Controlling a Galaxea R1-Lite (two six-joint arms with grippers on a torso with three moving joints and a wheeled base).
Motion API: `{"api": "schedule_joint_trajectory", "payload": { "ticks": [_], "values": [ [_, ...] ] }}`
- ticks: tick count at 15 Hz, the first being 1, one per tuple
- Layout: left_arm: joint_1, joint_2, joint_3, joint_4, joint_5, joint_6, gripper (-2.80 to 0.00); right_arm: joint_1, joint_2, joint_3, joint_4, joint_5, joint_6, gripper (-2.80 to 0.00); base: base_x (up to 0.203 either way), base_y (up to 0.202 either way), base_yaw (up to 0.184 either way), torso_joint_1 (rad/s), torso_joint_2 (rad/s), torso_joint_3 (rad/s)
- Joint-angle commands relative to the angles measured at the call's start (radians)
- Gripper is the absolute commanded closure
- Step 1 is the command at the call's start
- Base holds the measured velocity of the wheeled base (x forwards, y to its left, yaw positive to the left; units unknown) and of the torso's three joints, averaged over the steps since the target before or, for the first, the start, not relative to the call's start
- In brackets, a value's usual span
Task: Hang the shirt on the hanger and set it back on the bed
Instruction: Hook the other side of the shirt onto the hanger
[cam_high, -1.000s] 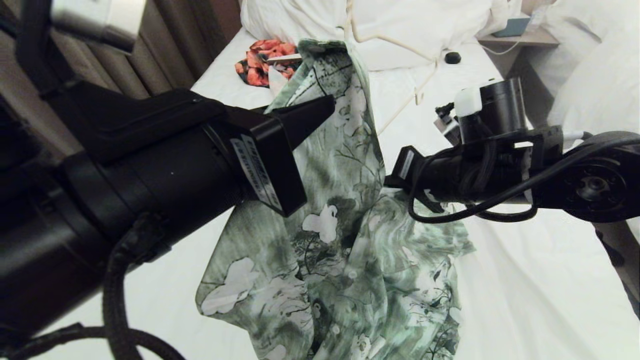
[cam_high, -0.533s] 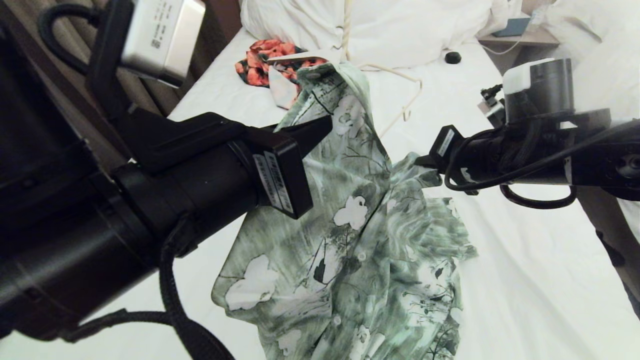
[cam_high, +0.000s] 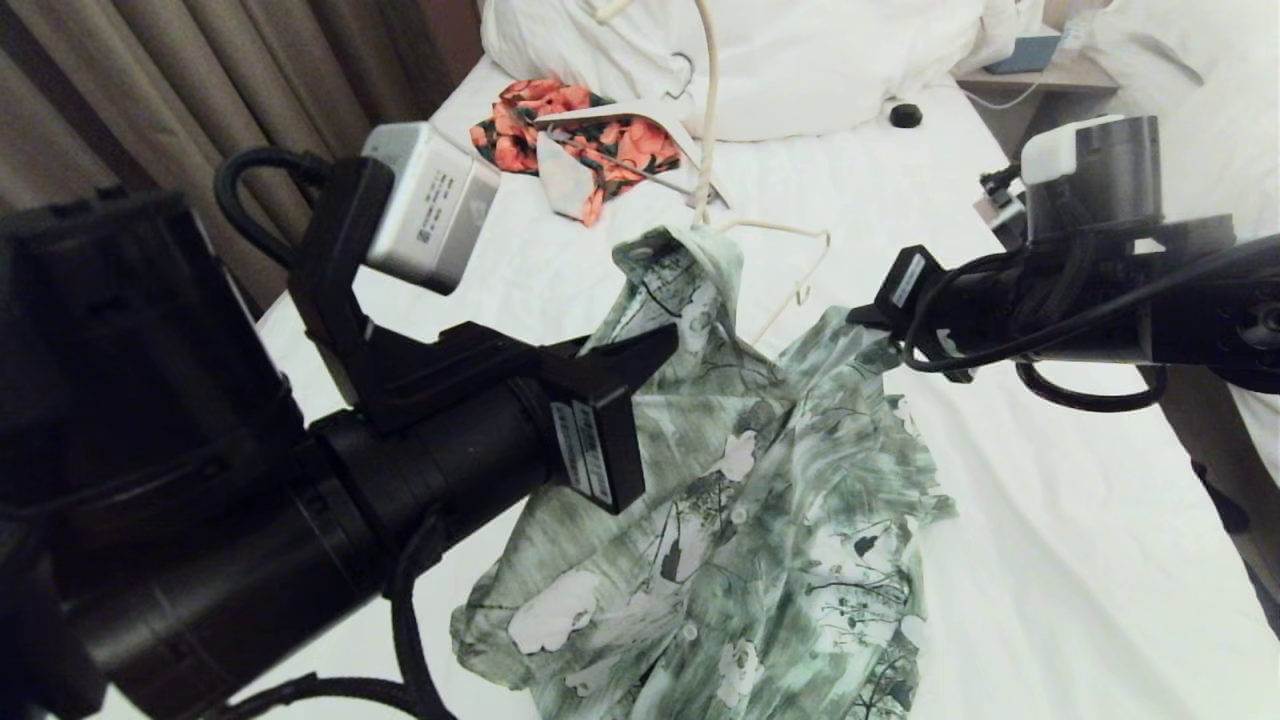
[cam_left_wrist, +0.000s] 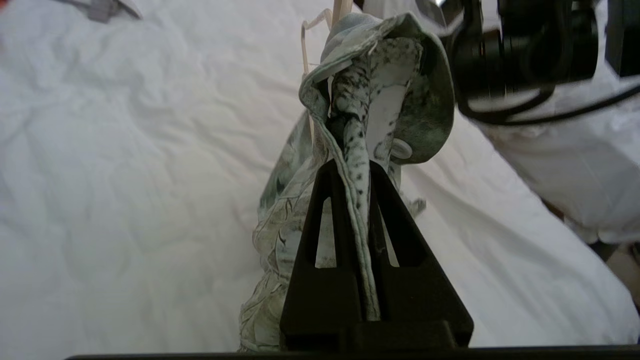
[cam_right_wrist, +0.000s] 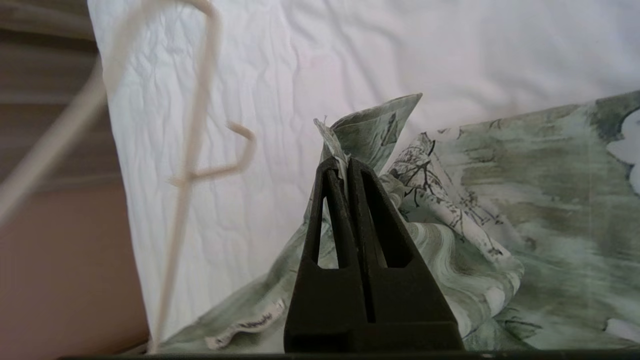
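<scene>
Since a second ago the short-sleeved green and white floral shirt (cam_high: 740, 500) hangs lower in the head view: its raised collar, which then covered part of the orange-red floral garment (cam_high: 580, 145), now sits below it, so that garment and the wide flat white hanger (cam_high: 640, 120) on it show in full. The thin cream wire hanger (cam_high: 770, 235), already in plain view earlier, still shows its slim frame beside the collar, with its long stem running up toward the pillows. The left arm's wrist camera block has dropped into view, and the right arm has moved farther to the right.

The left gripper (cam_left_wrist: 350, 167) is clenched on a folded edge of the shirt near the collar; the right gripper (cam_right_wrist: 342, 162) is pinched tight on another edge of the cloth. Between them the shirt is lifted, its lower half spread on the large bed with a smooth white sheet (cam_high: 1050, 560). The hanger seems to be threaded into the collar, though the folds hide exactly where.

Big white pillows (cam_high: 820, 60) lie at the head, with a small black round object (cam_high: 905, 115) on the sheet beside them. Brown curtains (cam_high: 180, 90) hang on the left; a wooden bedside table (cam_high: 1040, 75) stands on the right
</scene>
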Motion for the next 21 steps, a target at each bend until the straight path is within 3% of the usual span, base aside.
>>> {"api": "schedule_joint_trajectory", "payload": {
  "ticks": [1,4,8,12,21],
  "values": [
    [-0.011,0.008,0.030,0.003,0.002,0.000,0.00,0.000,-0.001,-0.001,-0.001,-0.001,-0.006,0.00,0.000,0.000,0.000,0.000,0.00,0.000],
    [-0.056,-0.001,0.049,0.012,0.009,-0.002,0.00,0.000,0.002,0.004,-0.002,-0.005,-0.041,0.00,0.000,0.000,0.000,0.000,0.00,0.000],
    [-0.101,-0.028,0.056,0.018,0.068,-0.003,0.00,0.000,-0.006,0.006,-0.002,-0.005,-0.068,0.00,0.000,0.000,0.000,0.000,0.00,0.000],
    [-0.172,-0.073,0.057,0.126,0.069,-0.029,0.00,0.002,-0.008,0.004,-0.002,-0.005,-0.106,0.00,0.000,0.000,0.000,0.000,0.00,0.000],
    [-0.172,-0.021,0.053,0.130,0.068,-0.029,0.00,0.057,-0.092,0.014,0.005,-0.004,-0.211,0.00,0.000,0.000,0.000,0.000,0.00,0.000]
  ]
}}
